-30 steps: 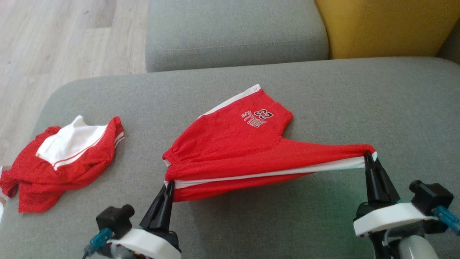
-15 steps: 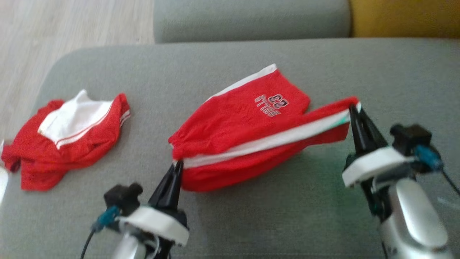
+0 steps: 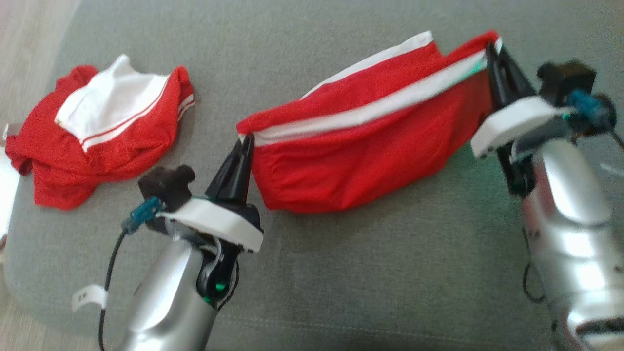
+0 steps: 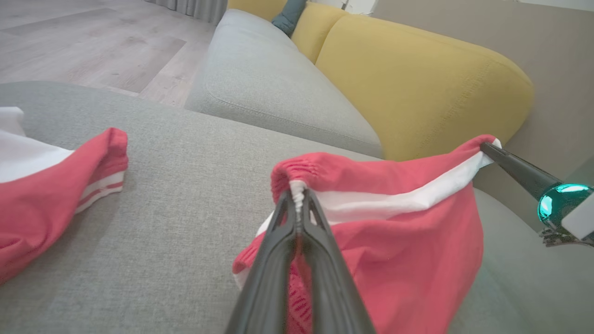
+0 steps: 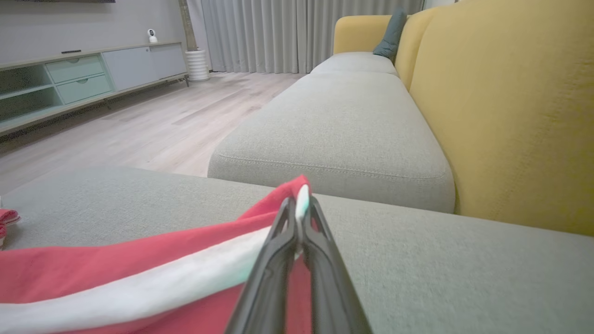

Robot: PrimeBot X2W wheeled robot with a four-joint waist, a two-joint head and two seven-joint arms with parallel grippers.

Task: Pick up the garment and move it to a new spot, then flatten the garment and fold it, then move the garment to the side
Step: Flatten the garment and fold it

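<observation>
The garment (image 3: 360, 146) is a pair of red shorts with a white side stripe, stretched between both grippers and hanging just above the grey sofa cushion (image 3: 370, 273). My left gripper (image 3: 247, 139) is shut on its elastic waistband corner, seen up close in the left wrist view (image 4: 297, 190). My right gripper (image 3: 489, 48) is shut on the far end of the white stripe, its closed tips pinching the cloth (image 5: 300, 204). The lower fold of the garment (image 4: 408, 260) sags below the stripe. The printed side is hidden.
A second red and white garment (image 3: 97, 131) lies crumpled at the left end of the cushion. Beyond are another grey seat cushion (image 5: 343, 120), a yellow backrest (image 5: 510, 106), and wooden floor (image 5: 139, 125) to the left.
Both grippers have carried the garment away from me, the right one further, so it now hangs folded over with the print hidden. The head camera has tilted down.
</observation>
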